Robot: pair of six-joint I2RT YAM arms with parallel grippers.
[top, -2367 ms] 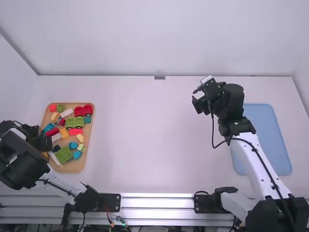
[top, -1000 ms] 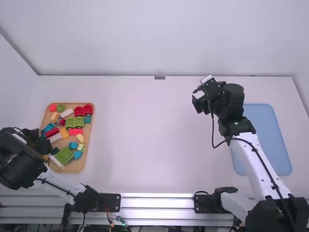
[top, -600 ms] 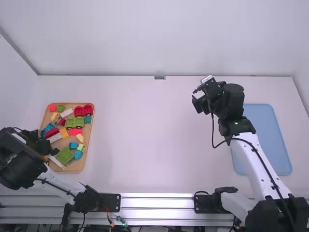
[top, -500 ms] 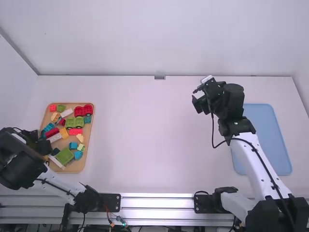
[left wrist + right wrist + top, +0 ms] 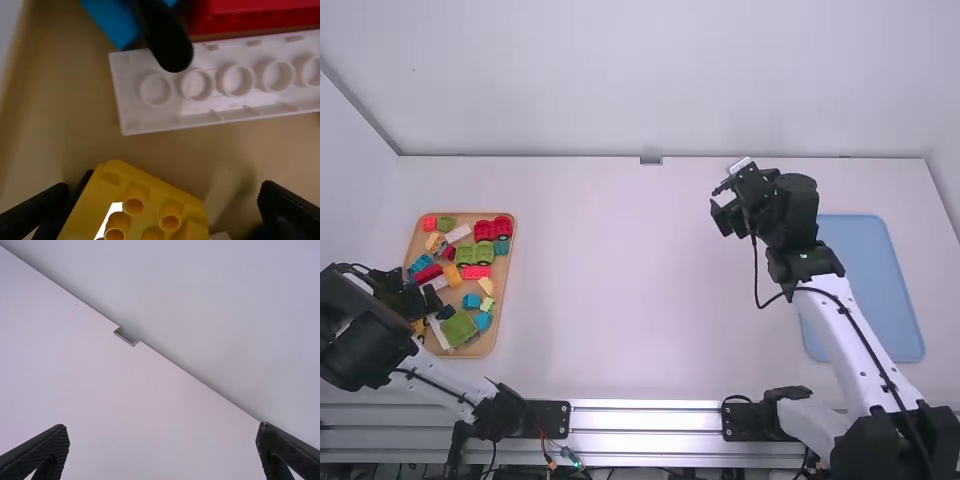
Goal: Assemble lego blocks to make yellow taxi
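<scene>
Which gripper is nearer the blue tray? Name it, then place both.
Right. The right gripper is left of the blue tray's far end; the left gripper is across the table, low over the brown tray of blocks.

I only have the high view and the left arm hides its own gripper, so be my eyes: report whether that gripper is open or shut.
Observer: The left gripper is open, its fingers wide apart.
Operator: Tell me what lies between them.
Observer: A yellow block, close to one finger, with a clear gap to the other.
Operator: Now the long white block beside it. Say which face is up.
Observer: The long white block lies with its hollow underside up, its round tubes showing.
</scene>
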